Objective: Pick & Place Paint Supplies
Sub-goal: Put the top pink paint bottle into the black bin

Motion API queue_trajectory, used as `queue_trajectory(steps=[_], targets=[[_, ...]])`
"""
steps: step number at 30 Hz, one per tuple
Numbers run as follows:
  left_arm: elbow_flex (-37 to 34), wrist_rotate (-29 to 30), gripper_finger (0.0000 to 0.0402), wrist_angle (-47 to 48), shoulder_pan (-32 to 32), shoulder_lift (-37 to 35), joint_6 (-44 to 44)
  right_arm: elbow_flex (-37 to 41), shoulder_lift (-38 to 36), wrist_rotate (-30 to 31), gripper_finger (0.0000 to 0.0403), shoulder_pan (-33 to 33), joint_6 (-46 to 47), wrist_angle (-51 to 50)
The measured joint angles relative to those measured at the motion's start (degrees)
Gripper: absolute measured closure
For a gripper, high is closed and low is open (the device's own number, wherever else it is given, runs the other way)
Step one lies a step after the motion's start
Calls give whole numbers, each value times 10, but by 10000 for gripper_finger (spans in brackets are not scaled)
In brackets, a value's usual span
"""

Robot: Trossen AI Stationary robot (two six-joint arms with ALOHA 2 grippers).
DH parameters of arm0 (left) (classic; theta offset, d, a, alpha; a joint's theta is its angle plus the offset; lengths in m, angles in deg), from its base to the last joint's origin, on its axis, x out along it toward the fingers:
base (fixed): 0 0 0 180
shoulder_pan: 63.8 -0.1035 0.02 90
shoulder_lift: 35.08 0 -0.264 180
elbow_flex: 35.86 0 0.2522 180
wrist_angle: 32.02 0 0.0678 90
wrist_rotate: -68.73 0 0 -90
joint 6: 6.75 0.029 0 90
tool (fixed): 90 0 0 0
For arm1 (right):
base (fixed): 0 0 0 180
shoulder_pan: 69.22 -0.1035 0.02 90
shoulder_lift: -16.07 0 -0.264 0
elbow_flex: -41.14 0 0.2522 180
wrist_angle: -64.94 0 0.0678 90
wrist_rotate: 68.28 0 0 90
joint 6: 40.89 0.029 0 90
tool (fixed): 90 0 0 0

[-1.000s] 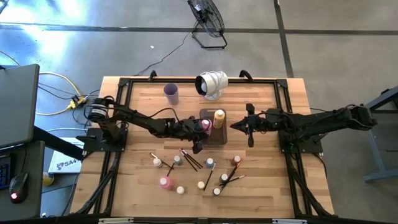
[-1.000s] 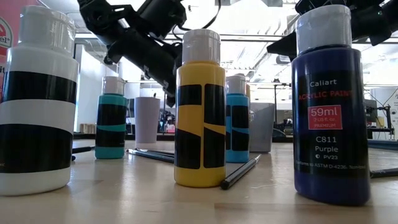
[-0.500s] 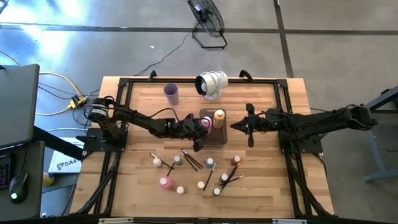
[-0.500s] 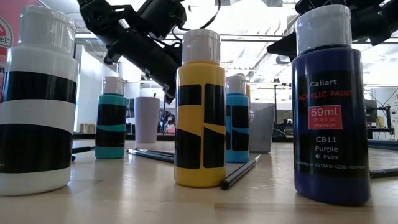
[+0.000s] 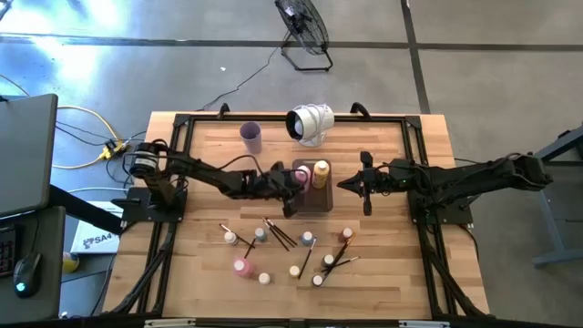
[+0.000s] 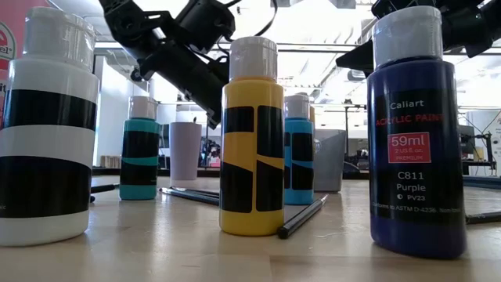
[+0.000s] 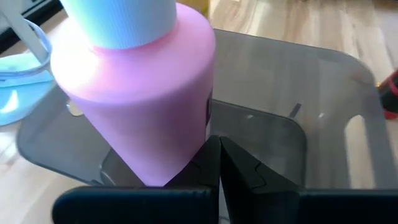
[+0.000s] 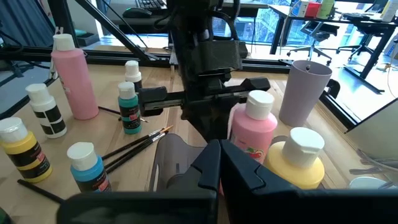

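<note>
Top view, wooden table w/ black frame. Left gripper (image 5: 290, 202) sits at the near-left edge of the clear grey tray (image 5: 326, 198), fingers closed together and holding nothing; the pink bottle (image 5: 300, 179) stands upright just ahead of the fingertips, inside the tray. Left wrist view: closed fingers (image 7: 219, 163) meet at the bottle's base; contact w/ the bottle cannot be told. Orange-yellow bottle (image 5: 321, 171) stands beside the pink one in the same tray, toward the right arm.

Right gripper (image 5: 366, 185) hovers just right of the tray, jaws closed, empty.

Lilac cup (image 5: 251, 137) upright at the far side, left of a white round object (image 5: 310, 123); both well apart from the tray.

Remaining supplies lie near the table's front: large pink bottle (image 5: 241, 266), several small white-capped bottles, e.g. one (image 5: 230, 237) at left, and paintbrushes (image 5: 279, 233) scattered between them. Low view: yellow bottle (image 6: 251, 137), purple bottle (image 6: 413, 133), two teal ones, e.g. (image 6: 141, 149), all upright; dark brush (image 6: 302, 217) lies against the yellow bottle's base.
</note>
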Motion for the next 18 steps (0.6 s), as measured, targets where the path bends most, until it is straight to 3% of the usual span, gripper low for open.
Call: queue_trajectory(steps=[18], targets=[[0, -3, 396, -3, -19, 0, 31, 0, 0, 3, 401, 0, 0, 0]])
